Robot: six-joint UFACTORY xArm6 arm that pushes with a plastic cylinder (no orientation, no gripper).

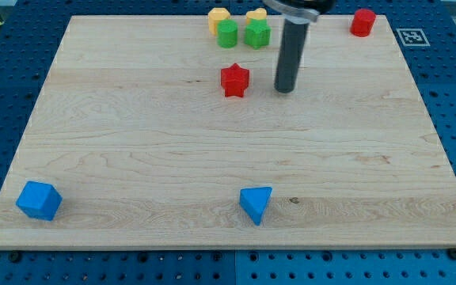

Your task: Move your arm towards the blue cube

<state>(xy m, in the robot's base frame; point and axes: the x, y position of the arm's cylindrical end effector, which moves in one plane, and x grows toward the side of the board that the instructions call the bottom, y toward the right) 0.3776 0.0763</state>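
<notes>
Camera view: my tip (pixel 284 89) rests on the wooden surface (pixel 133 142) in the upper middle, just to the view's right of the red star block (pixel 234 80) and apart from it. The tool is a plain rod, so it holds nothing. The blue cube (pixel 38 199) sits far off in the view's bottom left corner. A blue triangular block (pixel 256 203) lies near the bottom edge. Two green blocks (pixel 227 33) (pixel 257 33) and two yellow blocks (pixel 218 16) (pixel 255 14) cluster at the top, with a red block (pixel 362 21) toward the top right.
</notes>
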